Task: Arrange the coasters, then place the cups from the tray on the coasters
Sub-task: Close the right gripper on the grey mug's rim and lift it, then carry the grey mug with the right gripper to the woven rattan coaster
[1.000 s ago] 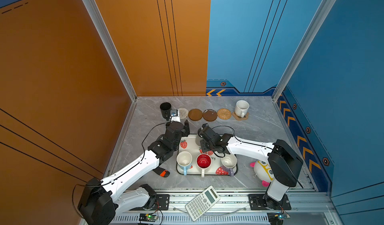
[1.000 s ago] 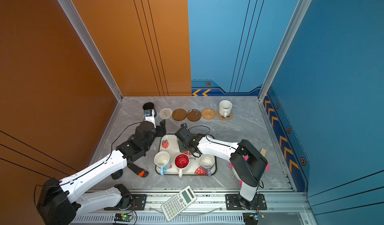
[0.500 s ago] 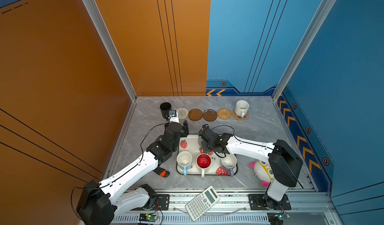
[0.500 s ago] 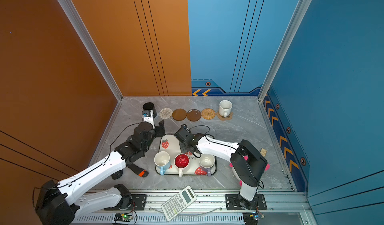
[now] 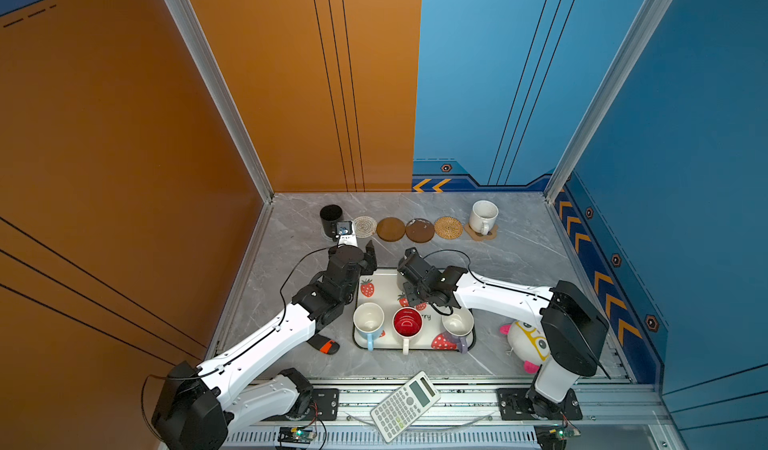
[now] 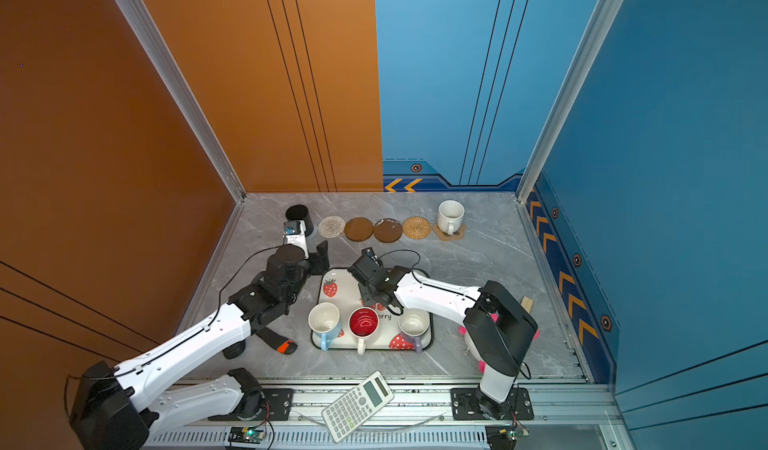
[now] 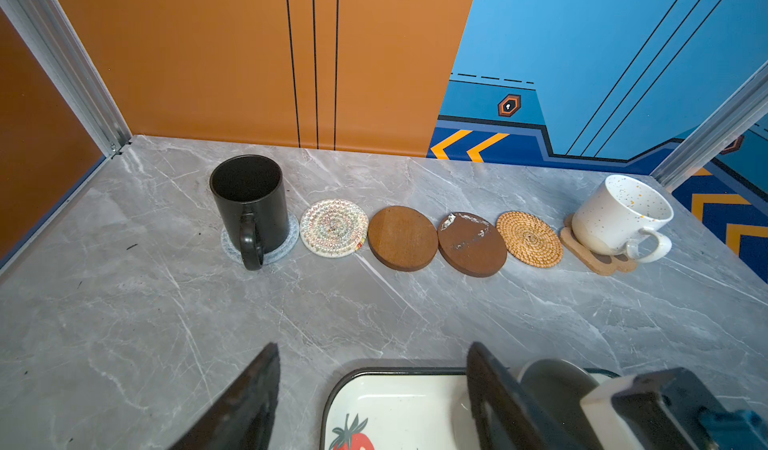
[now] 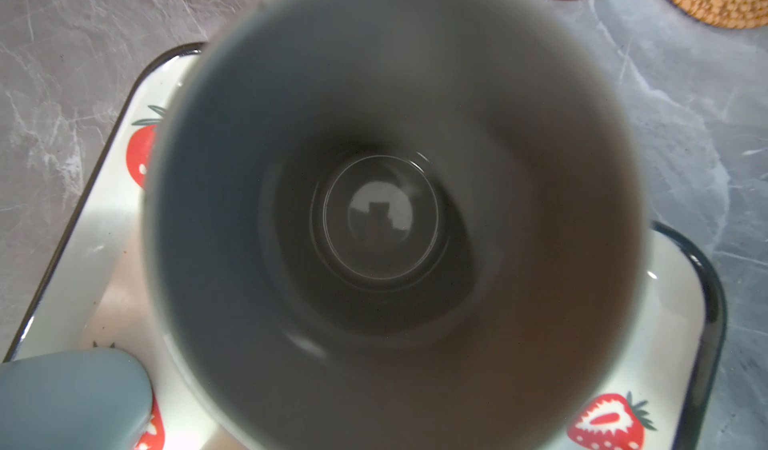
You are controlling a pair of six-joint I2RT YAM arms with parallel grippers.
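grey cup (image 8: 380,219); axis vertical; mouth up | at tray (image 8: 104,236) far end

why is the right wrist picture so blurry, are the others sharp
Right wrist view: the grey cup fills the frame, too close to focus, rim smeared, a pale reflection on its bottom. Left wrist view: coasters sharp, left gripper's fingers in front soft. Both top views: evenly lit, sharp.

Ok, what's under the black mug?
A grey coaster: its edge shows around the base of the black mug. The mug covers the coaster's middle, so whether anything else lies there cannot be seen.
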